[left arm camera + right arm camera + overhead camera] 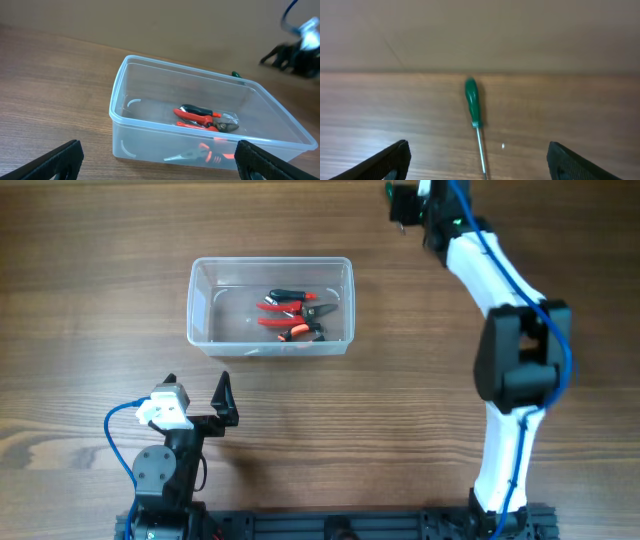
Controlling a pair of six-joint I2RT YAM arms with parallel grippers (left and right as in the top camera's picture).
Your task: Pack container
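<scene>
Right claw: fingers are standing wide apart, gripping nothing. The screwdriver is lying on the desk just ahead of it. It is lying on the claw's centre line, with the green handle pointing away and the shaft running back toward the gap.

Step in hand, as I judge it: lining up to pick the screwdriver. The next move is calling for a short advance and descent, so that the fingers are straddling the handle before closing. A grip on the thin shaft risks it rolling.

The container is sitting well apart, off to this claw's left and behind it. Red-handled pliers are lying inside it.

Left claw: fingers are also apart and empty, with the container just ahead.

Pose: the right arm is reaching far out over the desk, nearly stretched. The left arm is sitting folded close to its base.
</scene>
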